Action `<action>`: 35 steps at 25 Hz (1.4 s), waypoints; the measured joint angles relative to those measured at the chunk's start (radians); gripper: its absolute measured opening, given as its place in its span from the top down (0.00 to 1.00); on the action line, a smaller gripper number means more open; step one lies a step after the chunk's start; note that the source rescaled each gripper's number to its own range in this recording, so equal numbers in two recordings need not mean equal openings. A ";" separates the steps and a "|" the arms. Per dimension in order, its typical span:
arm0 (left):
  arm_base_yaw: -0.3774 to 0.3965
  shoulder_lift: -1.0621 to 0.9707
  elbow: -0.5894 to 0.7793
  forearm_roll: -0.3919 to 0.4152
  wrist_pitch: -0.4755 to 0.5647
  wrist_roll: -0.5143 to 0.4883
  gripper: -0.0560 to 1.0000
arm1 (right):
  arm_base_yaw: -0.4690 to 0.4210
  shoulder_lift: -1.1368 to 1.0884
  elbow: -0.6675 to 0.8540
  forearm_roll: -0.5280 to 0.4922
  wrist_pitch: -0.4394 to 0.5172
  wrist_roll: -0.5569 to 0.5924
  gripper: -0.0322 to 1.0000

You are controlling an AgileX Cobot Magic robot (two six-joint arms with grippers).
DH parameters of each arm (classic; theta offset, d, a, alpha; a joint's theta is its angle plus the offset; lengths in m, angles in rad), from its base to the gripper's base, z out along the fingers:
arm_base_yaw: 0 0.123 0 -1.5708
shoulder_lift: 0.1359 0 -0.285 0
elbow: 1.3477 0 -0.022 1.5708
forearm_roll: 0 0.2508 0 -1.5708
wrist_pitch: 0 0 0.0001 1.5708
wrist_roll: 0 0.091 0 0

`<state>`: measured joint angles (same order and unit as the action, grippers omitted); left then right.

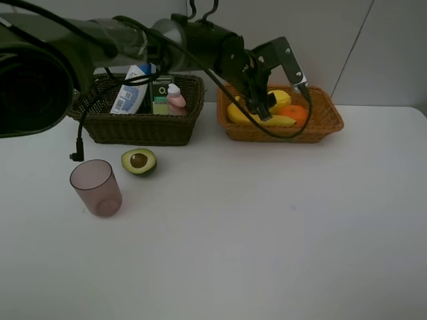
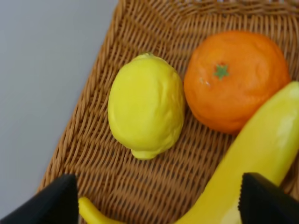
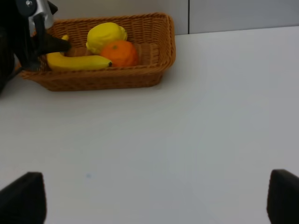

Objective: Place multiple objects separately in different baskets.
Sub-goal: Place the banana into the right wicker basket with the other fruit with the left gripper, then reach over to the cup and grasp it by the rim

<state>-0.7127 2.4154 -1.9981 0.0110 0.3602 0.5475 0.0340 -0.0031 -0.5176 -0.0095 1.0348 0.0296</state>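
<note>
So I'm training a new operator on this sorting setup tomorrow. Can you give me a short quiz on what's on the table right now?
1. True or false: the avocado half already lies in a basket.
2. Which fruit shares the tan basket with the lemon and the orange? A) apple B) banana C) pear
3. How many bottles are in the dark basket?
Key: 1. False: it lies on the table, near the cup. 2. B. 3. Three: a white bottle, a green bottle and a pink bottle.
</note>
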 joint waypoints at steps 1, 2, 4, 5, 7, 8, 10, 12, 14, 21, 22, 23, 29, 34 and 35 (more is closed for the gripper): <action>0.000 0.000 0.000 0.000 0.006 -0.020 0.05 | 0.000 0.000 0.000 0.000 0.000 0.000 0.00; 0.000 0.000 0.000 0.000 0.014 -0.032 0.04 | 0.000 0.000 0.000 0.000 0.000 0.000 0.00; 0.000 0.000 0.000 0.000 0.034 -0.054 0.03 | 0.000 0.000 0.000 0.000 0.000 0.000 0.00; 0.000 0.000 0.000 0.000 0.041 -0.063 0.03 | 0.000 0.000 0.000 0.000 0.000 0.000 0.00; 0.000 -0.002 0.000 -0.002 0.052 -0.085 0.02 | 0.000 0.000 0.000 0.000 0.000 0.000 0.00; 0.000 -0.002 0.000 -0.003 0.065 -0.098 0.02 | 0.000 0.000 0.000 0.000 0.000 0.000 0.00; 0.000 -0.009 0.000 -0.004 0.090 -0.121 0.02 | 0.000 0.000 0.000 0.000 0.000 0.000 0.00; 0.000 -0.020 0.000 -0.004 0.118 -0.139 0.02 | 0.000 0.000 0.000 0.000 0.000 0.000 0.00; 0.000 -0.033 0.000 -0.005 0.144 -0.154 0.02 | 0.000 0.000 0.000 0.000 0.000 0.000 0.00; 0.000 -0.109 0.000 -0.011 0.283 -0.221 0.02 | 0.000 0.000 0.000 0.000 0.000 0.000 0.00; 0.000 -0.122 0.000 -0.011 0.309 -0.234 0.02 | 0.000 0.000 0.000 0.000 0.000 0.000 0.00; 0.000 -0.131 0.000 -0.011 0.335 -0.243 0.02 | 0.000 0.000 0.000 0.000 0.000 0.000 0.00; 0.000 -0.192 0.000 -0.011 0.501 -0.291 0.02 | 0.000 0.000 0.000 0.000 0.000 0.000 0.00; 0.003 -0.219 0.000 -0.011 0.638 -0.317 0.02 | 0.000 0.000 0.000 0.000 0.000 0.000 0.00; 0.005 -0.226 0.000 -0.011 0.657 -0.324 0.02 | 0.000 0.000 0.000 0.000 0.000 0.000 0.00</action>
<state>-0.7080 2.1898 -1.9981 0.0000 1.0176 0.2231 0.0340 -0.0031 -0.5176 -0.0095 1.0348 0.0296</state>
